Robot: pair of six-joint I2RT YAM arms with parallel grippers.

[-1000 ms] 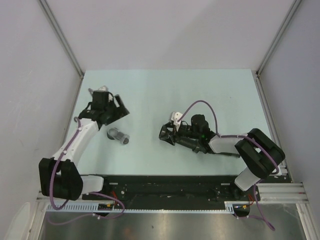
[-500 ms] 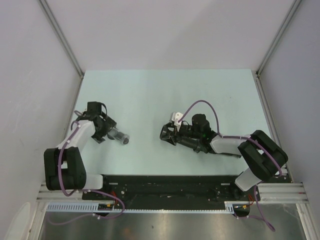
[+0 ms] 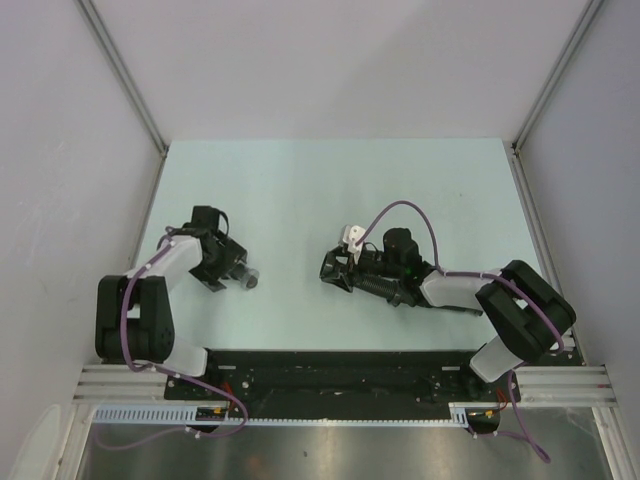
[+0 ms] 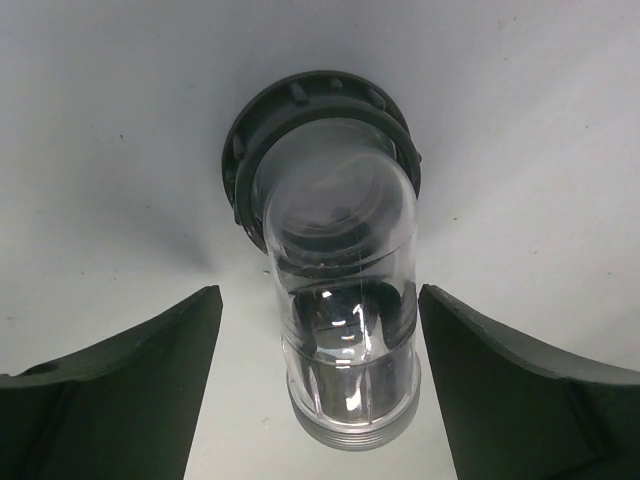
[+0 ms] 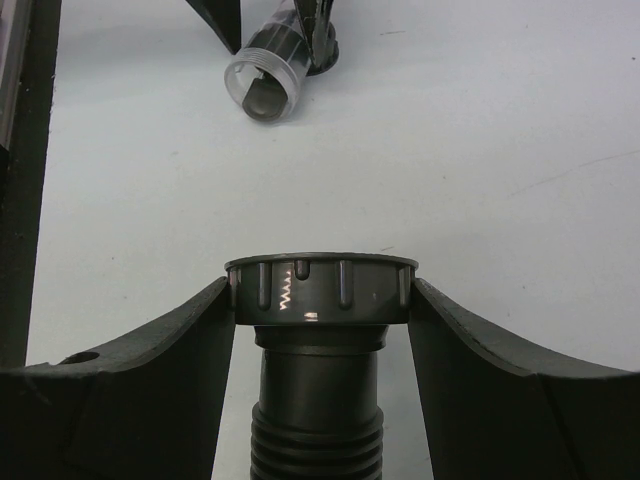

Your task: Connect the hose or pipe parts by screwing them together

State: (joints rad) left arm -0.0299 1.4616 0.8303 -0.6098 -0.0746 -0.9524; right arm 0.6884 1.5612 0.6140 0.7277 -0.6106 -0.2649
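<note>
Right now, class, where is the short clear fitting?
In the top view the fitting lies on the table, left side, between the open jaws of the left gripper, well left of the black ribbed hose held by the right gripper.

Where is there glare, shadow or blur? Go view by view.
Left wrist: bright reflections streak the clear fitting, and a soft shadow lies to its left. Right wrist: small glints on the hose collar, otherwise sharp. Top external: even, soft light, with the parts small.

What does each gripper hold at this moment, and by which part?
The right gripper holds the black ribbed hose by its collar. The left gripper holds nothing; its open jaws flank the clear fitting without touching.
</note>
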